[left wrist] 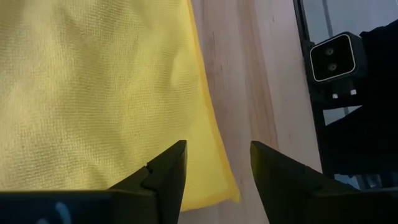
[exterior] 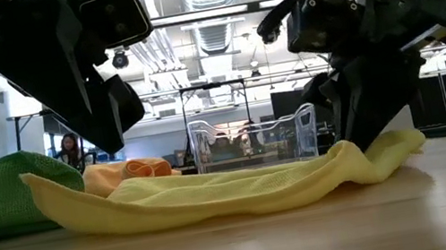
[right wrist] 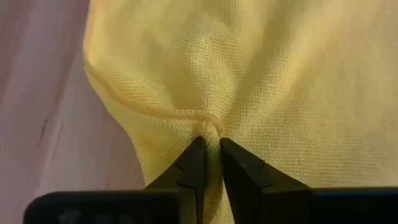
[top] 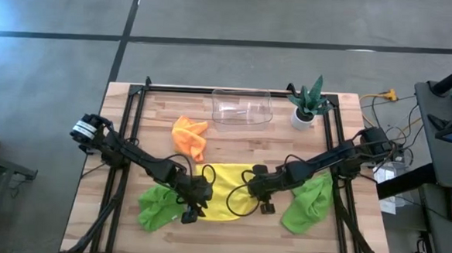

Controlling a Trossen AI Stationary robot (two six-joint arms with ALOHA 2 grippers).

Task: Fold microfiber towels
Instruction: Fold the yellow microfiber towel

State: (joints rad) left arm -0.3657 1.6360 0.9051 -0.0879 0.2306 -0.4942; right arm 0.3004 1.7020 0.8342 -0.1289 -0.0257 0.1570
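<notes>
A yellow towel [top: 219, 190] lies spread on the wooden table near its front edge, slightly rumpled in the low view [exterior: 243, 190]. My right gripper [right wrist: 210, 146] is shut on its right edge. My left gripper [left wrist: 217, 165] stands open just above the towel's near left corner [left wrist: 217, 186], one finger over the cloth and one over bare wood, touching nothing I can see. An orange towel [top: 190, 138] lies crumpled behind it. One lime green towel [top: 158, 207] lies bunched at the left and another [top: 309, 202] at the right. My right gripper pinches the yellow towel's hemmed right edge [right wrist: 208, 124] between its two fingertips, the hem puckered into a small fold there. The fingers come from above, slanting down from the table's right side. The towel rests on the table, slack, its pinched end [exterior: 350, 154] slightly raised.
A clear plastic container [top: 242, 108] stands at the far middle of the table, with a spiky green plant in a white pot [top: 306, 107] to its right. Black frame rails [top: 132, 137] run along both sides. Bare wood shows in front of the yellow towel.
</notes>
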